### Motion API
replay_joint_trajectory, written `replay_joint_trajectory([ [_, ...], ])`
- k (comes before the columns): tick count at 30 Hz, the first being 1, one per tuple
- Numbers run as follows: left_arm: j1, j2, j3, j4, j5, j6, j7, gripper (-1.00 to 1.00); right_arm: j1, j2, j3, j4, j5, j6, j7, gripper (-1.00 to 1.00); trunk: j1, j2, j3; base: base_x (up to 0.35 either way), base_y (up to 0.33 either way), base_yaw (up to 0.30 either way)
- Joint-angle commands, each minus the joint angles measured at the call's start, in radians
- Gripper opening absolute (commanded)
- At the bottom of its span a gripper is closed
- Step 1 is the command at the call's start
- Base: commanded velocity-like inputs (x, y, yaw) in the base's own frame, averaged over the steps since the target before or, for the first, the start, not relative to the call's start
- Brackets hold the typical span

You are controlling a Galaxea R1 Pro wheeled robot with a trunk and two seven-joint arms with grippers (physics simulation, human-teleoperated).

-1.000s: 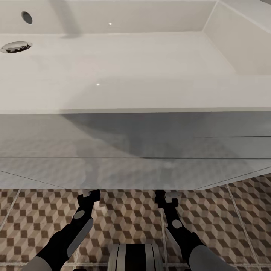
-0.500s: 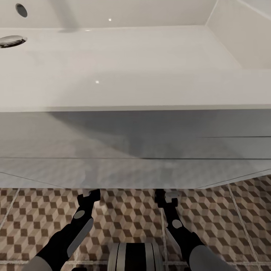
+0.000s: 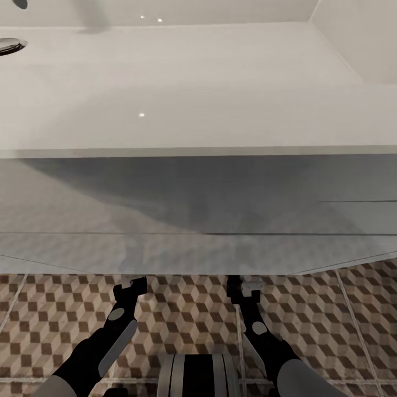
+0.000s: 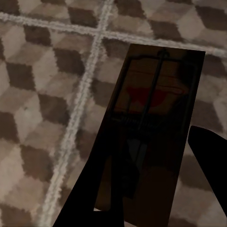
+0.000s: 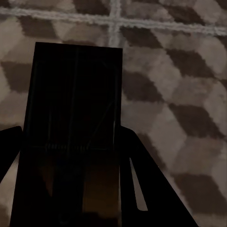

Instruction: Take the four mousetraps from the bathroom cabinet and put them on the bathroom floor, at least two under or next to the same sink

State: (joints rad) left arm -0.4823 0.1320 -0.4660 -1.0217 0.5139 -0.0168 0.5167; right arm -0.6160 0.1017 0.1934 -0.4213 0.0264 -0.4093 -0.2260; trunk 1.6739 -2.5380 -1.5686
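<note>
The white bathroom sink (image 3: 193, 82) spreads across the upper head view, with its vanity front (image 3: 193, 220) below it. Under the vanity's lower edge lies the cube-patterned bathroom floor (image 3: 187, 314). My left gripper (image 3: 130, 288) and right gripper (image 3: 242, 289) reach low over the tiles at that edge. In the left wrist view a dark mousetrap (image 4: 151, 118) with a red patch sits between the fingers (image 4: 90, 189), just above the tiles. In the right wrist view another mousetrap (image 5: 73, 118) is clamped between the fingers (image 5: 142, 179). The cabinet is in view.
A chrome drain (image 3: 8, 45) sits at the basin's far left. The vanity overhangs both grippers closely. My own base (image 3: 198, 375) shows between the arms. Pale grout lines (image 4: 85, 94) cross the tiles beneath the traps.
The head view has shifted, so the drain and basin slide toward the picture's upper left. Both arms keep the same pose under the vanity.
</note>
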Motion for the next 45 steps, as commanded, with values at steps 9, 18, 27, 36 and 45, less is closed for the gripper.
replay_joint_trajectory([
  [9, -0.001, 0.001, -0.005, -0.001, 0.008, -0.003, 0.008, -1.00, -0.001, 0.000, 0.006, -0.001, 0.003, -0.002, -0.007, -1.00, 0.000, 0.000, -0.001, 0.000, 0.000, 0.000],
  [18, -0.001, 0.001, -0.005, 0.000, 0.008, -0.002, 0.008, -1.00, -0.001, -0.002, 0.006, -0.004, 0.004, -0.002, -0.007, -1.00, 0.001, -0.001, -0.008, 0.000, 0.000, 0.000],
  [27, -0.001, 0.001, -0.006, 0.000, 0.009, -0.001, 0.004, -1.00, -0.001, -0.002, 0.006, -0.005, 0.004, -0.002, -0.008, -1.00, 0.001, -0.001, -0.012, 0.000, 0.000, 0.000],
  [36, -0.001, 0.001, -0.002, 0.000, 0.009, 0.000, 0.003, -1.00, -0.001, -0.002, 0.006, -0.005, 0.004, -0.002, -0.008, -1.00, 0.001, -0.001, -0.012, 0.000, 0.000, 0.000],
  [45, -0.001, 0.000, -0.008, 0.001, 0.012, 0.001, -0.005, -1.00, -0.002, -0.002, 0.006, -0.004, 0.003, 0.002, -0.008, -1.00, 0.001, -0.001, -0.012, 0.000, 0.000, 0.000],
])
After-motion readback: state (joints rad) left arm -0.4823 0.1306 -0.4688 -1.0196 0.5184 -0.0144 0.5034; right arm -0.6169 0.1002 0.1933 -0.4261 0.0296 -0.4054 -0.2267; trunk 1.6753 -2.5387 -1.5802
